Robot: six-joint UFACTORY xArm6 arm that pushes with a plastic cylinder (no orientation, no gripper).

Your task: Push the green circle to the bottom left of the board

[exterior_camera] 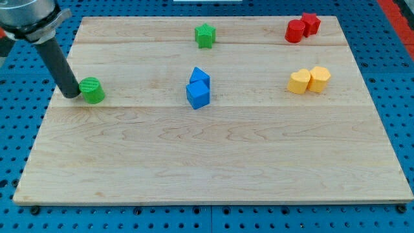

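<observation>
The green circle (92,90) sits on the wooden board (213,162) near its left edge, in the upper half. My tip (72,95) rests on the board right at the circle's left side, touching or nearly touching it. The dark rod slants up to the view's top left corner.
A green star (205,35) lies at the top middle. Two blue blocks (198,87) sit together at the centre. Two red blocks (303,27) sit at the top right. Two yellow blocks (309,80) sit together at the right. Blue pegboard surrounds the board.
</observation>
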